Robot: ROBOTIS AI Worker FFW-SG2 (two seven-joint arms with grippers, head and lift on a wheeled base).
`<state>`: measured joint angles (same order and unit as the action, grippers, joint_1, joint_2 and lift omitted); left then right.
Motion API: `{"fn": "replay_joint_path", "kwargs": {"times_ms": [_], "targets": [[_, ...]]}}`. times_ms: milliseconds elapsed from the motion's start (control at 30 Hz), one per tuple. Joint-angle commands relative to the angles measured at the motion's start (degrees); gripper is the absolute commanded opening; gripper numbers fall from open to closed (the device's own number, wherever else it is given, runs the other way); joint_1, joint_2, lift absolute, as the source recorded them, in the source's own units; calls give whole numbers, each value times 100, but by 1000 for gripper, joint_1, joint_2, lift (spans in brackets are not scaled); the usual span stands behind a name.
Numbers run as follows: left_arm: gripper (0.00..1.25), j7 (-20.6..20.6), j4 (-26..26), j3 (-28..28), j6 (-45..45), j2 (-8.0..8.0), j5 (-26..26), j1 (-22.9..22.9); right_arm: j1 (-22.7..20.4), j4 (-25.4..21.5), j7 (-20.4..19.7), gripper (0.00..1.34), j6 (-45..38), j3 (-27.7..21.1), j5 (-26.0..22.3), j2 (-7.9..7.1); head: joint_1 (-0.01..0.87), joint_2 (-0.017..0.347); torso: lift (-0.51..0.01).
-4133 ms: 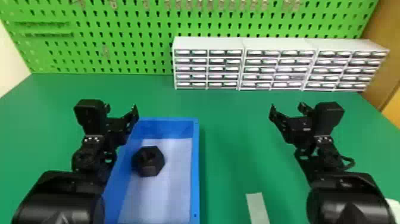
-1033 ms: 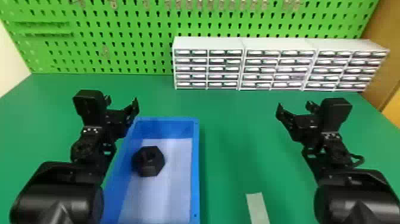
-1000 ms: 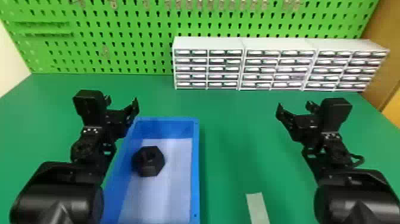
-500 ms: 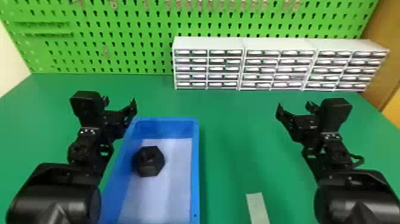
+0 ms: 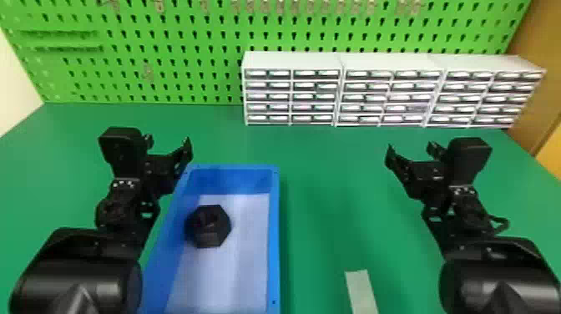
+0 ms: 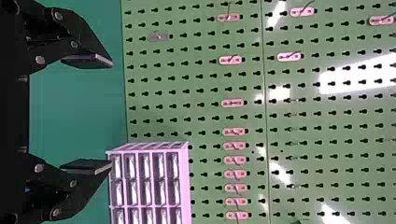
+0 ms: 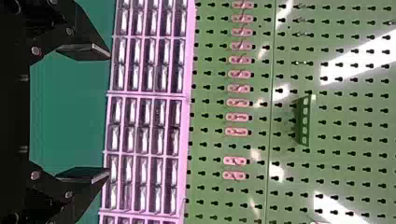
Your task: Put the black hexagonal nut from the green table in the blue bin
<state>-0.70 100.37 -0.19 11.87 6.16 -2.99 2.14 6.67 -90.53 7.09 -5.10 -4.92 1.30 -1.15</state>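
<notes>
Head view read as a clock face, twelve at the far side. Black hexagonal nut (image 5: pixel 208 225) between seven and eight o'clock, inside the blue bin (image 5: pixel 274 234), lying on its pale floor; toward eleven within the visible part of the bin, near the wall on the nine o'clock side. Whether it touches that wall, cannot tell.

Left gripper (image 5: pixel 168 142) at nine, by the bin's far corner; from the nut, it sits toward eleven. Own wrist view: two flat fingers (image 6: pixel 91 60) spread wide, pads well apart, pincer empty. Not touching the bin rim.

Right gripper (image 5: pixel 411 150) at three, over the green table (image 5: pixel 325 188), well apart from bin and nut. Same posture in its wrist view: fingers (image 7: pixel 84 50) wide open, clear gap between, empty grip.

White drawer cabinets (image 5: pixel 292 60) in a row from twelve round to two, before the green pegboard (image 5: pixel 188 92). Pale strip (image 5: pixel 361 292) at five.
</notes>
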Motion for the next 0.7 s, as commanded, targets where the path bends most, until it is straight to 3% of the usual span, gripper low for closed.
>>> {"fn": "replay_joint_path", "kwargs": {"times_ms": [0,667], "targets": [[762,0,0,-8,0,0,0,6,1,0,-14,945,0,8,-7,-8,686,51,-96],[762,0,0,-17,0,0,-9,-12,1,0,3,945,0,-27,-25,1,686,51,-96]]}}
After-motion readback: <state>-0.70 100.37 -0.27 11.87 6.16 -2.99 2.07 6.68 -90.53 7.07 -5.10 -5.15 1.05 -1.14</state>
